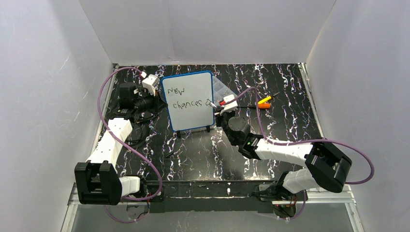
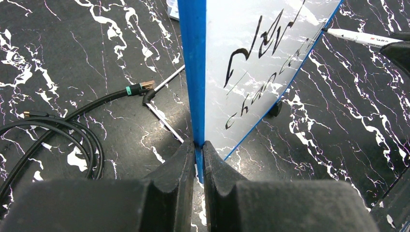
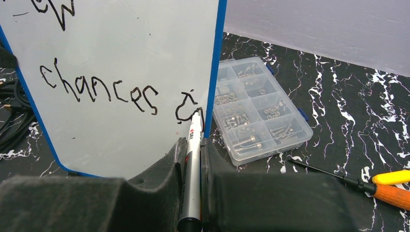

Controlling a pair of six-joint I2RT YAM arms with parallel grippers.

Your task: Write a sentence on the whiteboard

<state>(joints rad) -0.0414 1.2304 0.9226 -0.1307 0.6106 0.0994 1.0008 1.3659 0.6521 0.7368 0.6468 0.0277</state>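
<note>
The whiteboard (image 1: 188,101) stands upright near the back of the table, white with a thin blue frame. My left gripper (image 2: 198,145) is shut on its blue left edge (image 2: 193,72). The sentence (image 3: 99,89) reads "New" on one line and "chances" below, followed by one started letter at the right edge. My right gripper (image 3: 193,145) is shut on a white marker (image 3: 192,164), whose tip touches the whiteboard (image 3: 121,48) at that letter. From above, the right gripper (image 1: 223,107) sits at the board's right edge.
A clear plastic compartment box (image 3: 258,111) of screws lies just behind and right of the board. An orange-handled screwdriver (image 3: 382,188) lies further right. Black cables (image 2: 58,130) coil on the table left of the board. White walls enclose the marbled black table (image 1: 203,150).
</note>
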